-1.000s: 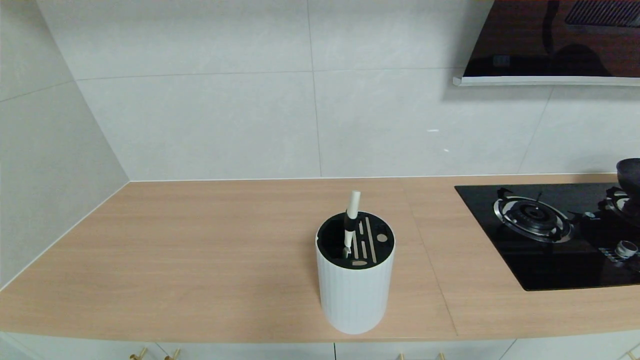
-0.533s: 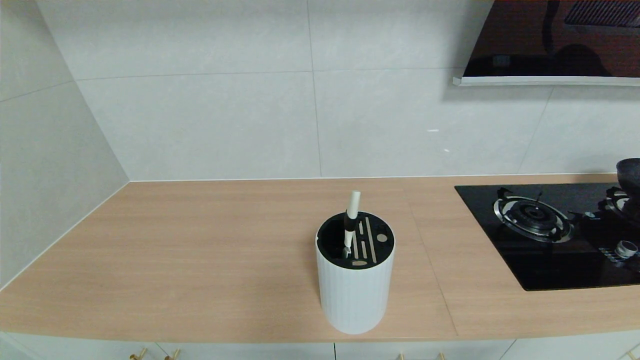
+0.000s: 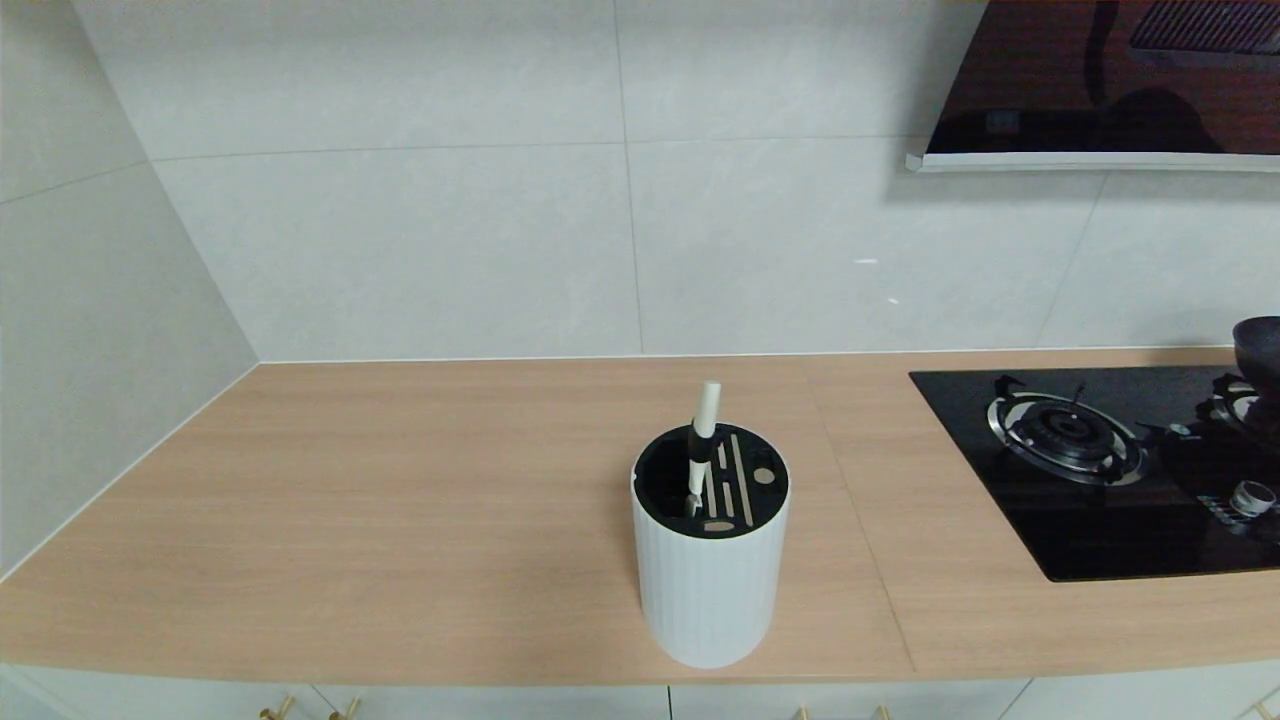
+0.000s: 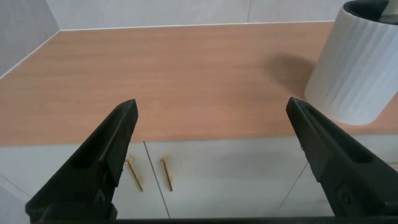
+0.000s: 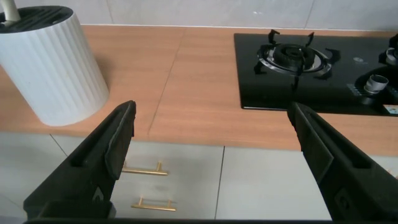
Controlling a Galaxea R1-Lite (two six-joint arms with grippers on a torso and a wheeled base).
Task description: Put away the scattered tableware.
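Observation:
A white ribbed holder (image 3: 710, 580) with a black slotted top stands near the front edge of the wooden counter (image 3: 420, 500). One utensil with a cream and black handle (image 3: 703, 430) stands upright in it. My left gripper (image 4: 211, 112) hangs open below the counter's front edge, the holder (image 4: 357, 68) off to one side of it. My right gripper (image 5: 211, 112) is open too, held in front of the cabinet doors, with the holder (image 5: 53, 62) and the utensil's tip (image 5: 7, 9) in its view.
A black gas hob (image 3: 1100, 460) with burners fills the counter's right part, a dark pot (image 3: 1258, 345) at its far edge. A range hood (image 3: 1100, 90) hangs above. Tiled walls close the back and left. Cabinet doors with gold handles (image 4: 149, 174) sit below.

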